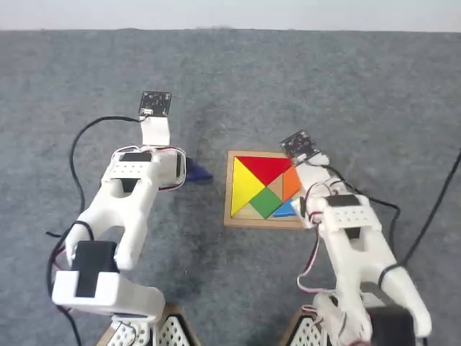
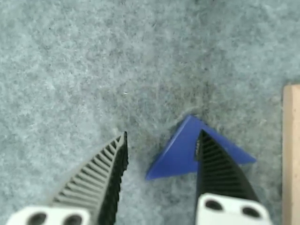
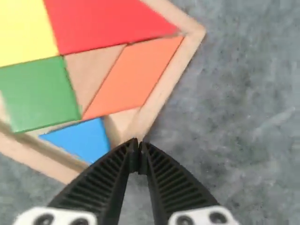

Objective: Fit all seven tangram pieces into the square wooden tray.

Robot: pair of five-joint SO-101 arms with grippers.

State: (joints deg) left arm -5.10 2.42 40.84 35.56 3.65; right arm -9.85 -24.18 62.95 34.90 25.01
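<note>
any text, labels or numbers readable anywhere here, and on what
No text can be read.
tray: no print
pieces in it: plain colours, no print
blue triangle: no print
left wrist board: any marks too small to read
right wrist board: any marks too small to read

1 finger [image 2: 218, 171] covers part of the blue triangle [image 2: 174, 155], and the tray [image 2: 291, 154] is cut off.

The counter [image 1: 360, 86] has a grey, felt-like surface all over; a pale wall [image 1: 230, 13] runs along its far edge.
</note>
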